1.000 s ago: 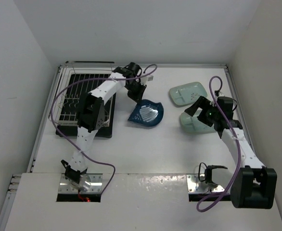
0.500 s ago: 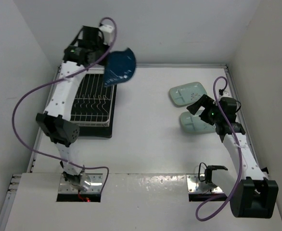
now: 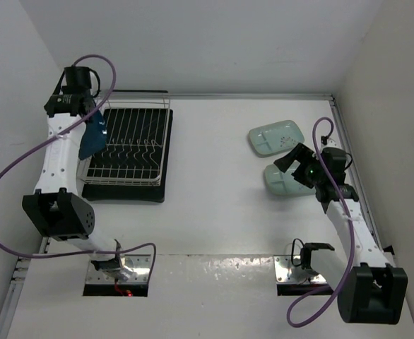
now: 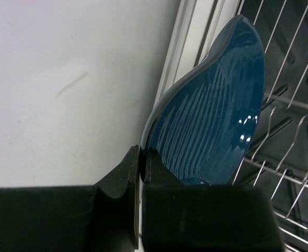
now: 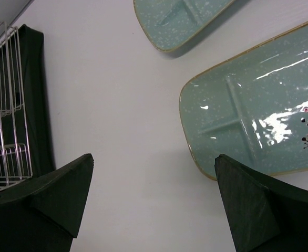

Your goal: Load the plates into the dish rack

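Observation:
My left gripper is shut on the rim of the dark blue leaf-shaped plate and holds it on edge over the left rim of the silver wire dish rack. In the left wrist view the jaws pinch the blue plate, with the rack wires to its right. Two mint-green divided plates lie flat at the right: a far one and a near one. My right gripper is open above the near plate's left end; its jaws hold nothing.
The rack stands on a black drip tray at the far left, close to the left wall. The far mint plate and part of the rack show in the right wrist view. White walls enclose the table.
My left arm has swung the blue plate from above the rack's far right corner to the rack's left rim and lowered it. The right arm has barely moved.

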Tool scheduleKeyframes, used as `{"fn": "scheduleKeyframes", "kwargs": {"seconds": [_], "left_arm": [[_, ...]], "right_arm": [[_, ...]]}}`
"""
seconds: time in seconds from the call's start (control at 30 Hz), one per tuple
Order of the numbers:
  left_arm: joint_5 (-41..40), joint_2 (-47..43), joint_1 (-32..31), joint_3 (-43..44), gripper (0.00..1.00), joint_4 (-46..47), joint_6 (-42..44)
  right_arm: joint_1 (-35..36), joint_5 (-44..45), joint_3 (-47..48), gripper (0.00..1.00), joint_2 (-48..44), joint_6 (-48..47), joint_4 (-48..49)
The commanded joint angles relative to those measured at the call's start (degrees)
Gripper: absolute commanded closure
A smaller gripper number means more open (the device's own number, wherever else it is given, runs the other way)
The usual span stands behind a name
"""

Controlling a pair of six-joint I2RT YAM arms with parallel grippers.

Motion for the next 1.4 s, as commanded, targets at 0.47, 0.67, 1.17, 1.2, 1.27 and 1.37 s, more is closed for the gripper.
{"fn": "scheduleKeyframes", "kwargs": {"seconds": [0.47, 0.67, 1.17, 1.2, 1.27, 1.37], "left_arm": [[-16.09, -8.16, -3.71, -15.65, 1.00, 17.38, -12.12], [-17.56, -11.77, -7.75, -20.76, 1.00, 18.95, -15.73], [-29.00, -17.31, -14.97, -43.35, 1.00, 39.44, -7.21], [-28.21, -17.84, -14.97, -44.14, 1.00, 39.44, -7.21], [-24.79, -17.84, -14.27, -46.34, 1.00, 39.97, -7.73], [-20.22, -17.84, -12.34, -48.45, 1.00, 41.20, -9.23]], "right_arm": [[0.34, 2.50, -0.08, 0.04, -5.92, -2.37, -2.53], [0.34, 2.15, -1.40, 0.04, -7.58, -0.87, -2.79], [0.34, 5.05, -1.92, 0.04, -15.14, -3.16, -8.68], [0.34, 5.05, -1.92, 0.04, -15.41, -3.33, -8.77], [0.34, 4.88, -2.10, 0.04, -15.76, -3.25, -8.86], [0.34, 4.70, -2.63, 0.04, -16.11, -3.16, -8.86]]}}
